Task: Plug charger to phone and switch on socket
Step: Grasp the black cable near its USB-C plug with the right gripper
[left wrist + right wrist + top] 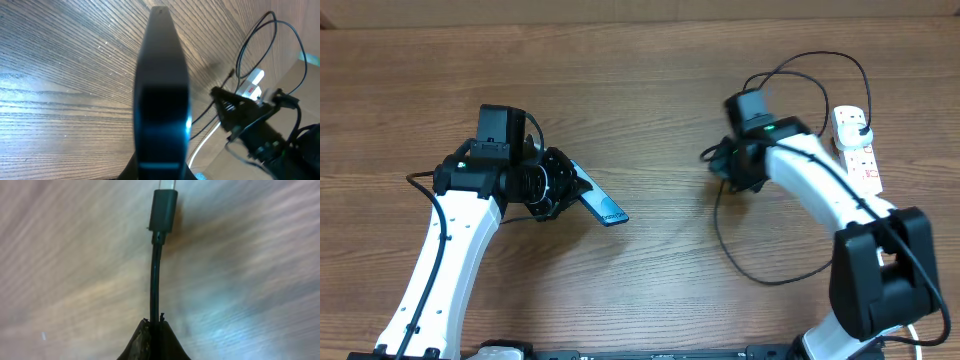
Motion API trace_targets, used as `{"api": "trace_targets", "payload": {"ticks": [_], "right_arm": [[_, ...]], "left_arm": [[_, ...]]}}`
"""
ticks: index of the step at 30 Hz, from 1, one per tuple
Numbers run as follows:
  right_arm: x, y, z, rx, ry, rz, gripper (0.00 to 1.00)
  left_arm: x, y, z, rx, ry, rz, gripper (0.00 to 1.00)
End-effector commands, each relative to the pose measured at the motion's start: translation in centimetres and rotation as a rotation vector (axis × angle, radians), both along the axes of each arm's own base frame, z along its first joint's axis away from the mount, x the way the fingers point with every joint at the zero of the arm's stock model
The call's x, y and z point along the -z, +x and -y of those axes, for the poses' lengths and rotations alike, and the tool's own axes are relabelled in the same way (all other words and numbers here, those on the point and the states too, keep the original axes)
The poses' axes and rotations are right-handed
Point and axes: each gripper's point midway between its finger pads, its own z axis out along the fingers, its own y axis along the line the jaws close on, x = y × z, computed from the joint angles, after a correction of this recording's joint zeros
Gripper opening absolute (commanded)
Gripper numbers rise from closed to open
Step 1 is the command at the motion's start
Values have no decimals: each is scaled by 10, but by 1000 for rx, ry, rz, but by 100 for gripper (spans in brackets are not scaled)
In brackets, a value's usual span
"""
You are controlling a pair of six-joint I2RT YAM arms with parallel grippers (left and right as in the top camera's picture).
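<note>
Toward nine o'clock on the table [650, 80], the phone [602, 205] sits tilted, clamped in the left gripper [568, 190]. At three o'clock from it, the right gripper [154, 326] pinches the charger [156, 275] just behind its connector. The socket [858, 150] lies farther out, near two o'clock, with a white plug on its far end.

no legible txt, tiny dark print on phone [601, 204] too small, red marks on socket [860, 155] unreadable
</note>
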Motion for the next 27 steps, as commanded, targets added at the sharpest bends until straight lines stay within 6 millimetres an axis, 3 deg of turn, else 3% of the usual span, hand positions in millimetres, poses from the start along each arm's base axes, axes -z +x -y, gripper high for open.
{"api": "trace_targets", "payload": {"ticks": [1, 3, 6, 12, 16, 23, 27], "right_arm": [[6, -23, -17, -96, -68, -20, 11], [14, -40, -23, -147, -126, -43, 22], [16, -46, -26, -168, -142, -51, 35], [15, -40, -26, -159, -134, -32, 79], [14, -34, -24, -147, -132, -10, 98], [10, -14, -22, -128, -165, 79, 100], [12, -6, -17, -117, -202, 108, 88]], "left_arm": [[-9, 1, 6, 35, -25, 35, 4], [-9, 0, 5, 38, -24, 32, 5], [-8, 0, 5, 61, -16, 47, 5], [-9, 3, -1, 84, -1, 83, 6], [-8, 5, -7, 75, 3, 88, 8], [-8, 6, -9, 75, 6, 93, 8], [-8, 6, -9, 77, 6, 95, 9]]}}
